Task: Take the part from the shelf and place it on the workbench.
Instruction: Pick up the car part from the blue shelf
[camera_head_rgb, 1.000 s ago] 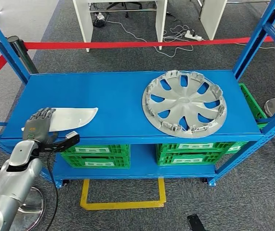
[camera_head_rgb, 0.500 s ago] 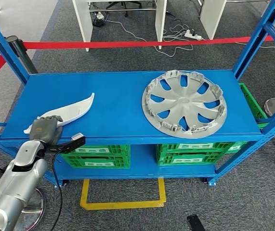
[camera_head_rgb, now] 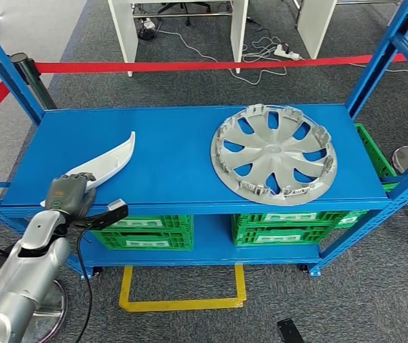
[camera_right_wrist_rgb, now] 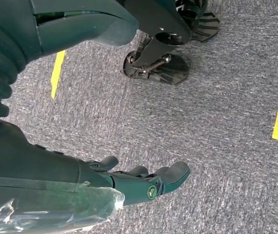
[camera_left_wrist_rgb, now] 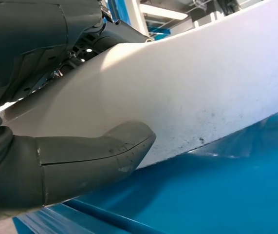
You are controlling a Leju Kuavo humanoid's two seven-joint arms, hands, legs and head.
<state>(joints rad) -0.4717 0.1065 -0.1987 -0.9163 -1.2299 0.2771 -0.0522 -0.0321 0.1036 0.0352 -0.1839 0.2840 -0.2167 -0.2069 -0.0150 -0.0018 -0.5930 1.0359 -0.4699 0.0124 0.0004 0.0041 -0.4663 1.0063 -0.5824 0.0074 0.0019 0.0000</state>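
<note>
A white curved part (camera_head_rgb: pixel 110 158) lies slanted at the left front of the blue shelf (camera_head_rgb: pixel 180 179), its far tip raised. My left hand (camera_head_rgb: pixel 68 194) grips the part's near end at the shelf's front edge. Close up in the left wrist view, the thumb (camera_left_wrist_rgb: pixel 93 161) presses against the white part (camera_left_wrist_rgb: pixel 203 92) just over the blue surface. My right hand (camera_right_wrist_rgb: pixel 137 183) hangs above the grey carpet with its fingers stretched out and nothing in it.
A silver hubcap (camera_head_rgb: pixel 273 153) fills the right half of the shelf top. Green crates (camera_head_rgb: pixel 142 232) sit on the lower level. Blue uprights (camera_head_rgb: pixel 376 61) flank the shelf, red tape (camera_head_rgb: pixel 191 66) runs behind it, and a yellow floor mark (camera_head_rgb: pixel 182 304) lies in front.
My left hand, which lay flat on the part, has curled around its near end. The part's far tip has lifted and swung toward the back of the shelf.
</note>
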